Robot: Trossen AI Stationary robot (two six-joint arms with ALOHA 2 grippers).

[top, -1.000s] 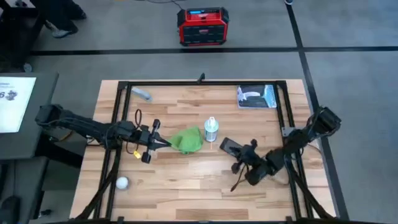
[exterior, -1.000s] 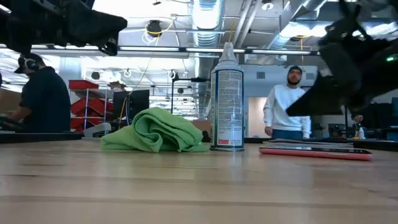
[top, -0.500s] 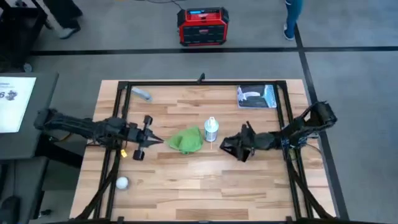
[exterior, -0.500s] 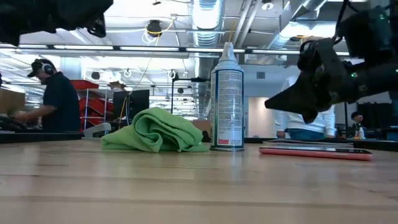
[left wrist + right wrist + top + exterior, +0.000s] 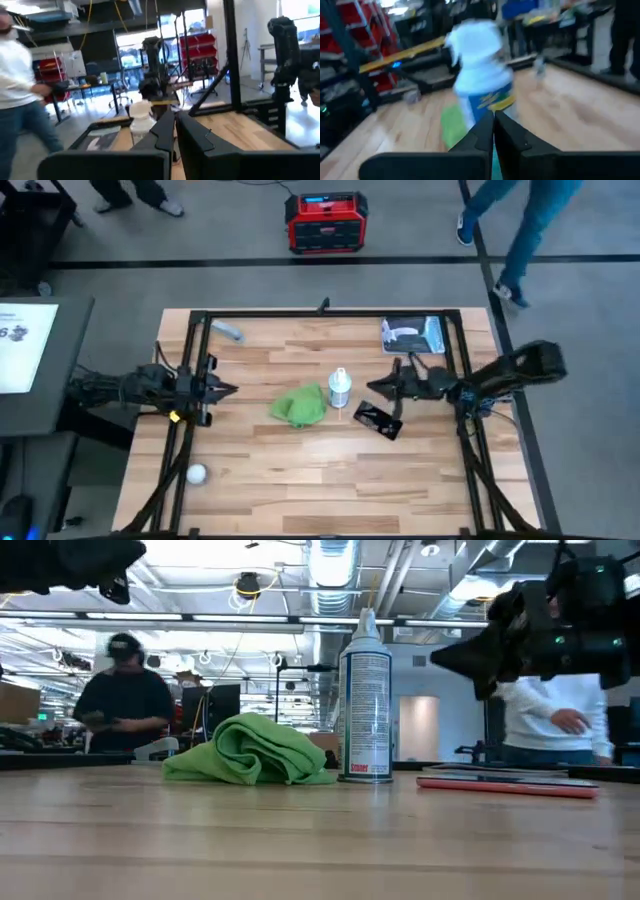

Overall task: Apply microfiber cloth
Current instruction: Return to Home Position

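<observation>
The green microfiber cloth (image 5: pixel 300 406) lies crumpled on the table's middle (image 5: pixel 250 750), touched by neither gripper. Right of it stands a white spray bottle (image 5: pixel 340 388), and a black phone (image 5: pixel 378 420) lies flat beyond that. My left gripper (image 5: pixel 230 391) is shut and hovers left of the cloth, pointing toward it; its fingers (image 5: pixel 174 122) are together. My right gripper (image 5: pixel 372 385) is shut and raised above the table (image 5: pixel 445 652), right of the bottle and pointing at it (image 5: pixel 493 120).
A blue-and-white packet (image 5: pixel 412 335) lies at the far right. A grey object (image 5: pixel 228 330) rests at the far left and a white ball (image 5: pixel 196 474) at the near left. A black frame (image 5: pixel 320 313) rims the table. People move about beyond the table.
My left gripper has drawn back toward the table's left edge, away from the cloth. My right gripper has risen and swung from the near right toward the far edge, past the phone, ending level and pointing at the bottle. Cloth, bottle and phone have stayed put.
</observation>
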